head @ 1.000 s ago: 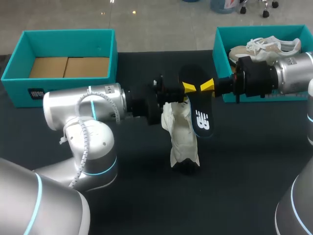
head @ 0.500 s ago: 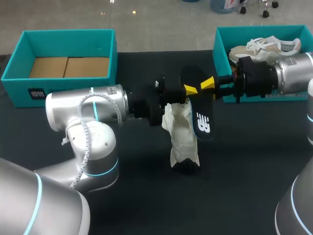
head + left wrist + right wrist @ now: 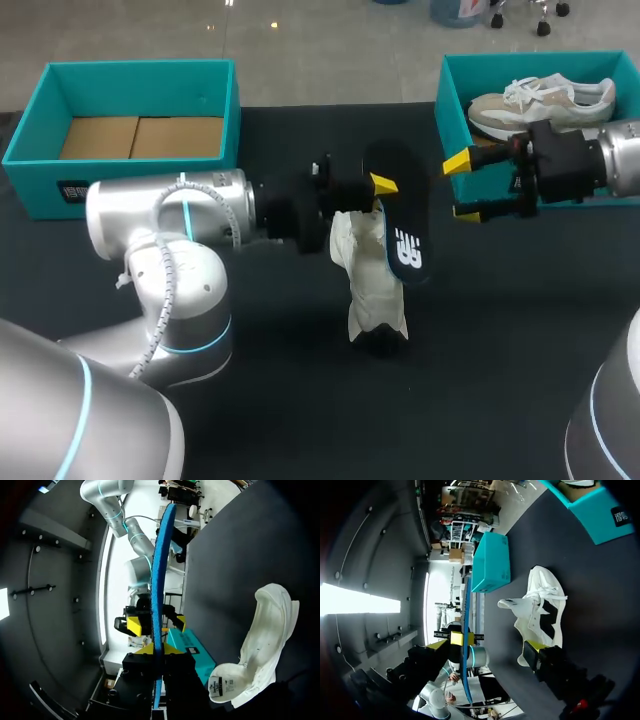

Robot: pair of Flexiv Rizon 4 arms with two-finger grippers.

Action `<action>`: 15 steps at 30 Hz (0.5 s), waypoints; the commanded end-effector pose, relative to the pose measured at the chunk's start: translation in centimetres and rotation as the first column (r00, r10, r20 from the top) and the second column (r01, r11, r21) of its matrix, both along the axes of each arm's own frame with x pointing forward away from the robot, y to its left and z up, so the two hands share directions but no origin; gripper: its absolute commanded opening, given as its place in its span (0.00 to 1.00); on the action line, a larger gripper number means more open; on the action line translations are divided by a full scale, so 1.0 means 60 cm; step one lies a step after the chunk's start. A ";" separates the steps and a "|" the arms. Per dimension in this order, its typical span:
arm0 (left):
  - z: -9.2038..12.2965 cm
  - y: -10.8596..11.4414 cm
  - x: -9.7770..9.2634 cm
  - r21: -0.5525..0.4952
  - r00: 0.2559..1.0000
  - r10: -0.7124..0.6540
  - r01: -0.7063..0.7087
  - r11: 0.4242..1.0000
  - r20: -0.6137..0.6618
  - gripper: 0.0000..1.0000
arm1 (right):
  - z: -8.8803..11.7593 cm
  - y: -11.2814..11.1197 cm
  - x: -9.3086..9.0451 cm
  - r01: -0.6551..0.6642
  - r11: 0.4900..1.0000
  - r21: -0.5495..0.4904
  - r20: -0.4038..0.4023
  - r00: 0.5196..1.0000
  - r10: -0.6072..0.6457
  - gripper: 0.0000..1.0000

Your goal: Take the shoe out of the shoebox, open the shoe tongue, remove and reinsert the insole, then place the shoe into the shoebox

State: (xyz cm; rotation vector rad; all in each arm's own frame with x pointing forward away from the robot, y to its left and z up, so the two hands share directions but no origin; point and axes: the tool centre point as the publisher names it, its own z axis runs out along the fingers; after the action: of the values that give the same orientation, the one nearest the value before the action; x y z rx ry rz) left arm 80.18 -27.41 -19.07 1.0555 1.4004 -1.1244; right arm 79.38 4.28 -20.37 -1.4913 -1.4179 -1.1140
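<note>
A black insole (image 3: 402, 215) with a blue underside hangs in the air above the table's middle, and my left gripper (image 3: 378, 186) is shut on its upper part. In the left wrist view the insole (image 3: 158, 575) runs edge-on between that gripper's (image 3: 157, 651) yellow tips. A white shoe (image 3: 370, 290) stands on the dark table just below the insole, its tongue folded open. My right gripper (image 3: 463, 187) is open, a short way to the right of the insole and clear of it. In the right wrist view the insole (image 3: 466, 645) stands ahead of my right gripper (image 3: 485, 646), with the shoe (image 3: 540, 610) beside it.
An empty teal shoebox (image 3: 140, 75) with a cardboard floor stands at the back left. A second teal shoebox (image 3: 450, 120) at the back right holds a beige shoe (image 3: 540, 100), just behind my right arm. The table's front is bare dark cloth.
My right gripper has let go of the insole, opened wide and drawn back to the right. The insole stays in my left gripper, and the shoe has not moved.
</note>
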 end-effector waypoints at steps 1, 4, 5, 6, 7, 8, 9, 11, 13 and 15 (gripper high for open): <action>0.001 0.001 -0.001 0.003 1.000 0.000 0.000 1.000 0.000 0.00 | 0.006 -0.030 -0.021 -0.001 0.998 -0.068 0.015 1.000 0.003 1.00; 0.001 0.001 -0.001 0.003 1.000 0.000 0.000 1.000 0.000 0.00 | 0.004 -0.037 -0.024 0.009 0.995 -0.104 0.020 1.000 -0.007 1.00; 0.001 0.001 -0.001 0.003 1.000 0.000 0.000 1.000 0.000 0.00 | 0.004 -0.037 -0.024 0.009 0.995 -0.104 0.020 1.000 -0.007 1.00; 0.001 0.001 -0.001 0.003 1.000 0.000 0.000 1.000 0.000 0.00 | 0.004 -0.037 -0.024 0.009 0.995 -0.104 0.020 1.000 -0.007 1.00; 0.001 0.001 -0.001 0.003 1.000 0.000 0.000 1.000 0.000 0.00 | 0.004 -0.037 -0.024 0.009 0.995 -0.104 0.020 1.000 -0.007 1.00; 0.001 0.001 -0.001 0.003 1.000 0.000 0.000 1.000 0.000 0.00 | 0.004 -0.037 -0.024 0.009 0.995 -0.104 0.020 1.000 -0.007 1.00; 0.001 0.001 -0.001 0.003 1.000 0.000 0.000 1.000 0.000 0.00 | 0.004 -0.037 -0.024 0.009 0.995 -0.104 0.020 1.000 -0.007 1.00; 0.001 0.001 -0.001 0.003 1.000 0.000 0.000 1.000 0.000 0.00 | 0.004 -0.037 -0.024 0.009 0.995 -0.104 0.020 1.000 -0.007 1.00; 0.001 0.001 -0.001 0.003 1.000 0.000 0.000 1.000 0.000 0.00 | 0.004 -0.037 -0.024 0.009 0.995 -0.104 0.020 1.000 -0.007 1.00; 0.001 0.001 -0.001 0.003 1.000 0.000 0.000 1.000 0.000 0.00 | 0.004 -0.037 -0.024 0.009 0.995 -0.104 0.020 1.000 -0.007 1.00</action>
State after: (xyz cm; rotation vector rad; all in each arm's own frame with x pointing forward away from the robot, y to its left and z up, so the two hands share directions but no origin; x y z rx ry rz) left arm 80.11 -27.32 -19.01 1.0561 1.4024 -1.1237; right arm 78.09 2.03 -20.19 -1.5604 -1.5038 -1.0771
